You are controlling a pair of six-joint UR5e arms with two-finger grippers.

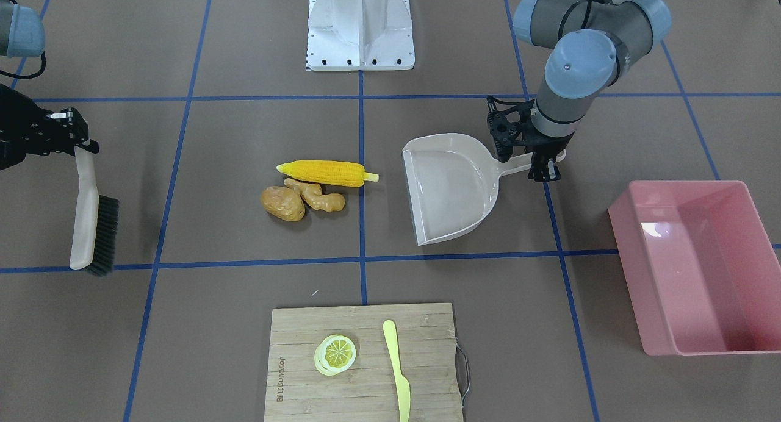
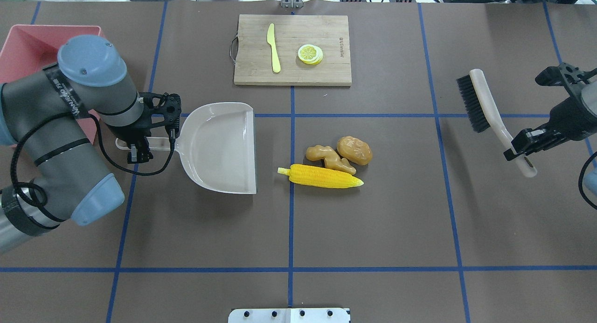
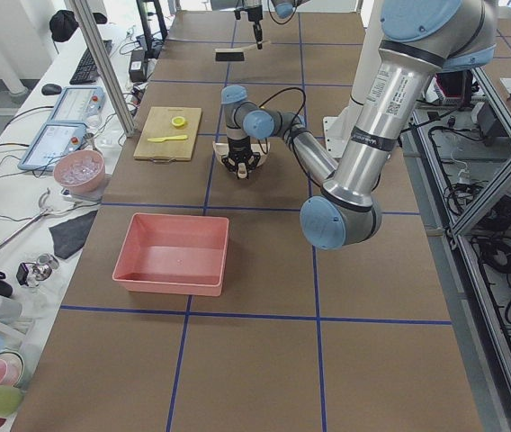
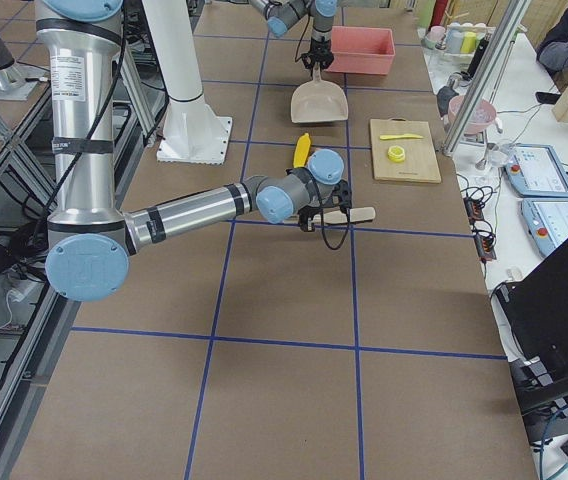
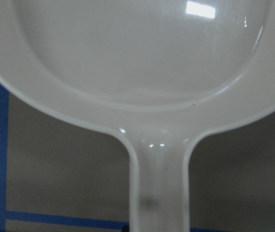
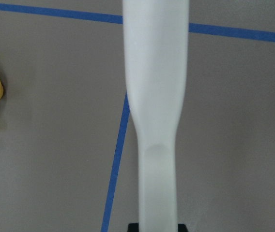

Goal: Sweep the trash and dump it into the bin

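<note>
The trash lies in a tight group mid-table: a yellow corn cob [image 2: 322, 176] [image 1: 326, 172], a tan ginger root [image 2: 329, 157] and a brown potato [image 2: 354, 150]. A beige dustpan [image 2: 219, 148] is held above the table to their left in the overhead view, its mouth facing them a short gap away. My left gripper [image 2: 140, 148] [image 1: 545, 166] is shut on the dustpan's handle [image 5: 159, 183]. My right gripper [image 2: 517, 148] is shut on the handle [image 6: 156, 96] of a black-bristled brush [image 2: 480, 103], well right of the trash. The pink bin [image 1: 631, 275] [image 2: 28, 47] stands beyond my left arm.
A wooden cutting board [image 2: 326, 71] with a lemon slice [image 2: 310, 53] and a yellow knife [image 2: 274, 54] lies at the far middle of the table. The robot's white base plate [image 1: 360, 32] is at the near edge. Blue tape lines grid the brown tabletop.
</note>
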